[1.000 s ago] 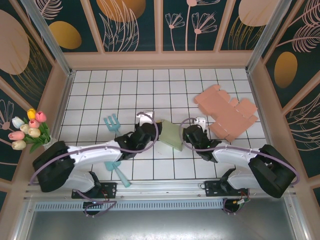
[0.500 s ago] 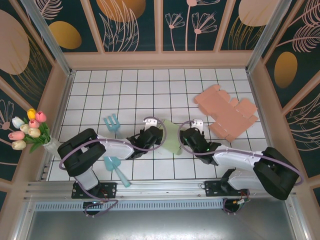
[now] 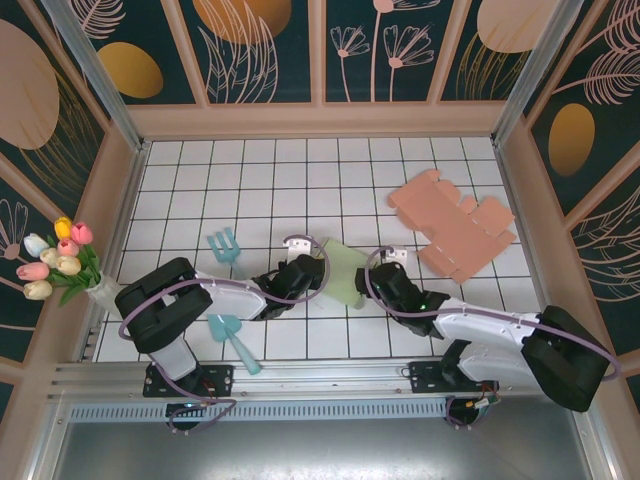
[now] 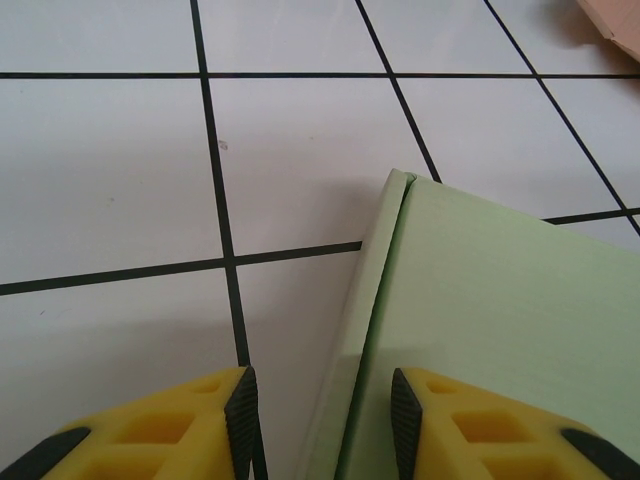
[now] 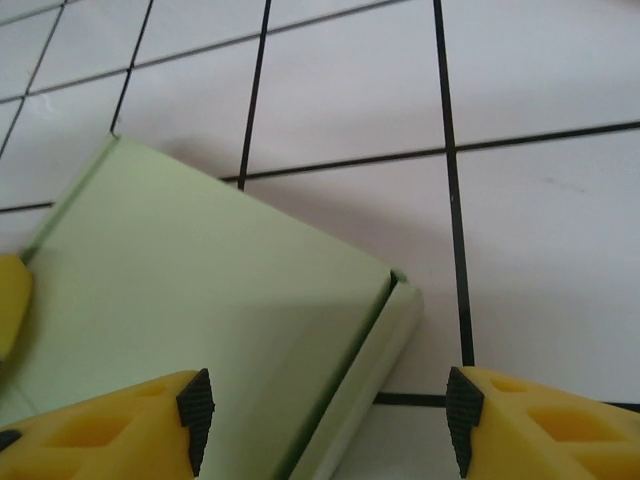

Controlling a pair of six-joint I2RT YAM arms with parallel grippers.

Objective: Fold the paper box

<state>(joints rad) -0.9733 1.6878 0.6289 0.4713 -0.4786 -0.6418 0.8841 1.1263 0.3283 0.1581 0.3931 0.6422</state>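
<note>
Both arms have crept in on the green paper box, just 6 o'clock of centre on the gridded table. At its 9 o'clock the left gripper straddles a wall, unclamped; at 3 the right gripper gapes round a corner. Probably mid-fold: next, pinch that wall home. Pink blank at 2 o'clock, tulips at 9, patterned walls around.
</note>
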